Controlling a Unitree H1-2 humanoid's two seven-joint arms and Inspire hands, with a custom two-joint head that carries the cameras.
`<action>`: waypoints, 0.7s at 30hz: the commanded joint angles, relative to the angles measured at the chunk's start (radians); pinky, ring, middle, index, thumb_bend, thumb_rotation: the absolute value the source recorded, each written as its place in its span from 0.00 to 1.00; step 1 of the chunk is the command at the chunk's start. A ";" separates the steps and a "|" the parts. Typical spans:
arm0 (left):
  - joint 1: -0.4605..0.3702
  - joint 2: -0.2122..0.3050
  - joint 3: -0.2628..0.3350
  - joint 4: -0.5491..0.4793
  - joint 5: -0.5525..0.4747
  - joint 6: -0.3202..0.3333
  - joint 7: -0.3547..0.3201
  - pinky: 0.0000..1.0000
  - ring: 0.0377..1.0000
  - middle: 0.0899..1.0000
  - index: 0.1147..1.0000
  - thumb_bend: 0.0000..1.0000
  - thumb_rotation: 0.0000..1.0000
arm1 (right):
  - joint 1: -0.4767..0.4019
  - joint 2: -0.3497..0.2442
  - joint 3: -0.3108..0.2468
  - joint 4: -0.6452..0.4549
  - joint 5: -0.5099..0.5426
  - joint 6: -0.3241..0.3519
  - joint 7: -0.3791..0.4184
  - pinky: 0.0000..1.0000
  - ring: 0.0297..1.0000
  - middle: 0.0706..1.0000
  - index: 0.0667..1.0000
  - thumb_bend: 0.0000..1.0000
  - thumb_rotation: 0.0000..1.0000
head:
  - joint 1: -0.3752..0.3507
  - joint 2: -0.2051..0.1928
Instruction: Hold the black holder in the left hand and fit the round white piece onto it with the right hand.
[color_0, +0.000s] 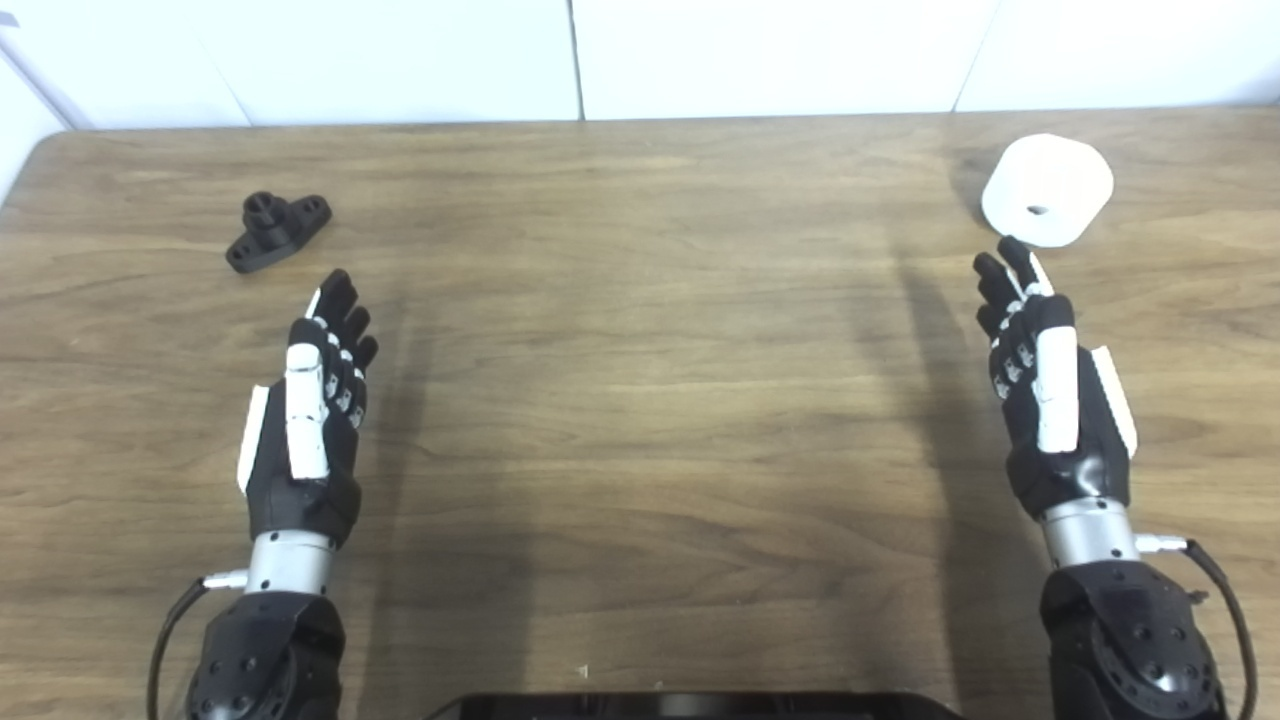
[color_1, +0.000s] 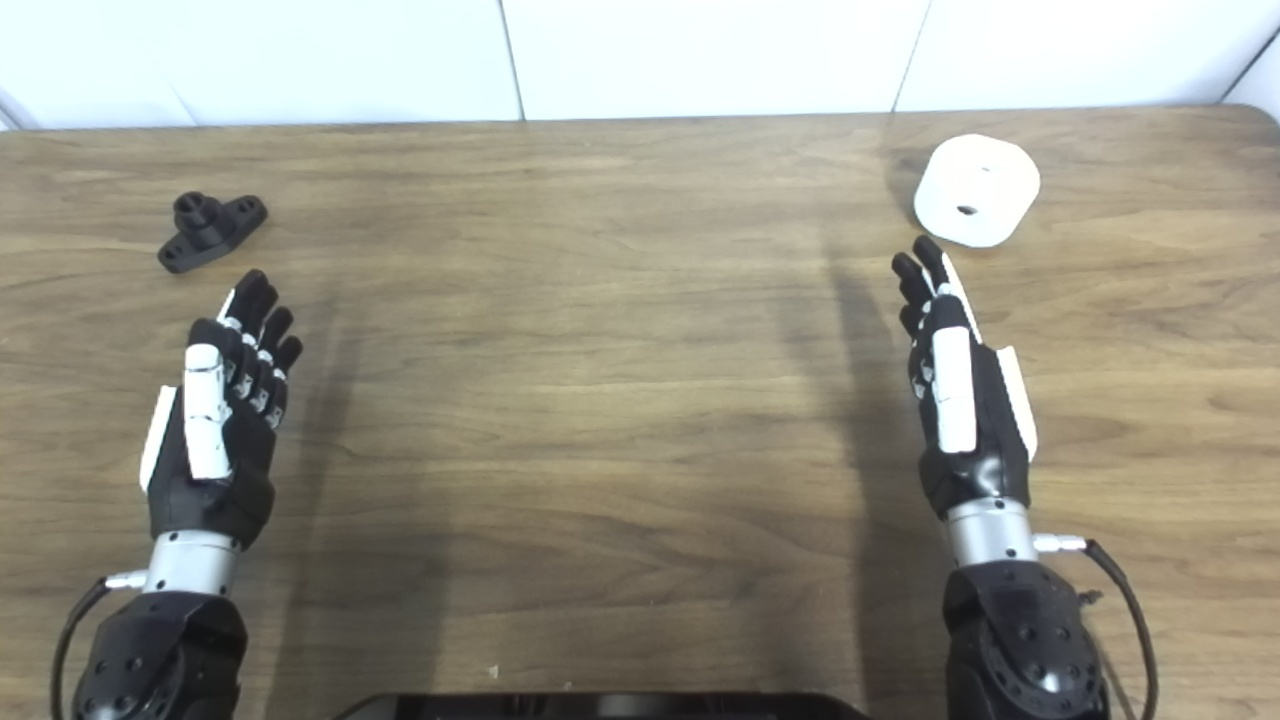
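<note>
Your left hand (color_0: 305, 420) and right hand (color_0: 1050, 390) both hover empty, fingers extended. The black holder (color_0: 277, 231) lies on the counter (color_0: 650, 400) near its far-left corner; the round white piece (color_0: 1046, 190) sits far right, near the back edge. Bare wood lies between the two hands.

The table (color_0: 640, 400) is brown wood with darker wavy lines running across it. The wall (color_0: 400, 50) behind it is white with thin grey lines. The holder (color_0: 277, 230) is all black. The round piece (color_0: 1046, 190) is white with a small dark hole. The left hand (color_0: 305, 420) and the right hand (color_0: 1050, 390) are black with white parts and shiny silver wrists.
</note>
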 joint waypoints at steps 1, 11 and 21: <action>0.097 -0.021 -0.009 -0.020 0.013 -0.033 -0.005 1.00 1.00 1.00 0.97 0.48 1.00 | 0.151 0.036 0.013 -0.017 0.006 -0.063 0.001 1.00 0.99 0.93 0.96 0.53 1.00 | 0.003 0.000; 0.095 -0.023 -0.011 -0.011 0.016 -0.049 -0.006 1.00 1.00 1.00 0.97 0.48 1.00 | 0.150 0.035 0.009 -0.017 0.013 -0.063 0.003 1.00 0.97 0.93 0.96 0.52 1.00 | 0.011 -0.001; 0.092 -0.032 -0.012 -0.012 0.013 -0.046 0.000 1.00 1.00 1.00 0.97 0.47 1.00 | 0.150 0.032 0.005 -0.017 0.018 -0.058 0.001 1.00 0.97 0.92 0.95 0.51 1.00 | 0.035 -0.005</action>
